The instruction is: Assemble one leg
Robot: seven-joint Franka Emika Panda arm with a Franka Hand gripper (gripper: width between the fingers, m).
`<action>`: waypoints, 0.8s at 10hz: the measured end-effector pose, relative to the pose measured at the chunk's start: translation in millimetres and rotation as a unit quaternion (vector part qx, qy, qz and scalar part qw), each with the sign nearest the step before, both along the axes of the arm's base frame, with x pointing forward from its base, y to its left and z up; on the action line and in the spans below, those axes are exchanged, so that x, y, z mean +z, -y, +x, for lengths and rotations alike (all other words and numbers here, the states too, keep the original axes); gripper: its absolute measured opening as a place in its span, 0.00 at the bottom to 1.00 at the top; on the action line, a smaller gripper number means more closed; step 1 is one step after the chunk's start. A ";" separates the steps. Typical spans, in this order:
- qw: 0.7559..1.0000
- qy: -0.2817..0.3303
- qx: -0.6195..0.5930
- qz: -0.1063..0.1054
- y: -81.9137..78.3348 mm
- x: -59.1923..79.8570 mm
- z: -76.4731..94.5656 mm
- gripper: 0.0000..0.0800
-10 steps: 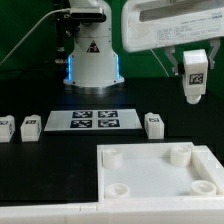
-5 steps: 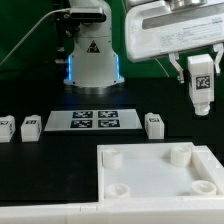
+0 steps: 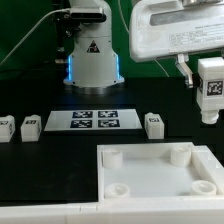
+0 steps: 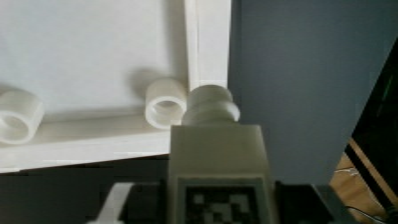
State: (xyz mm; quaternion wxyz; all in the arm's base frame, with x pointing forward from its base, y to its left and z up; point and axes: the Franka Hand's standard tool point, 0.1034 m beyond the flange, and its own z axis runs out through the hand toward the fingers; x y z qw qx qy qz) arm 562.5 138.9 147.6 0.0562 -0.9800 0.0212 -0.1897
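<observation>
My gripper (image 3: pixel 209 88) is shut on a leg (image 3: pixel 210 90), a small white block with a marker tag, held in the air at the exterior view's right, above the far right corner of the white tray-like piece (image 3: pixel 150 185). In the wrist view the held leg (image 4: pixel 222 165) fills the lower middle, its peg end close to a round socket (image 4: pixel 169 108) at the corner of the tray-like piece (image 4: pixel 89 50). Three other legs lie on the table: two at the exterior view's left (image 3: pixel 5 126) (image 3: pixel 31 125) and one near the middle (image 3: pixel 153 124).
The marker board (image 3: pixel 95 120) lies flat between the legs. The robot base (image 3: pixel 92 55) stands behind it. The tray-like piece has round sockets at its corners (image 3: pixel 114 156) (image 3: pixel 180 154).
My gripper has carried the leg to the exterior view's right and a little down. The other parts have not moved.
</observation>
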 end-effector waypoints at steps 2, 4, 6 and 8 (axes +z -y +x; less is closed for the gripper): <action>1.000 0.000 0.000 0.000 0.1 -0.2 0.0 0.36; 1.000 0.006 0.007 -0.011 5.1 -11.7 5.0 0.36; 1.000 0.013 0.005 -0.018 9.2 -19.6 26.1 0.36; 1.000 0.018 0.003 -0.025 13.7 -31.1 38.3 0.36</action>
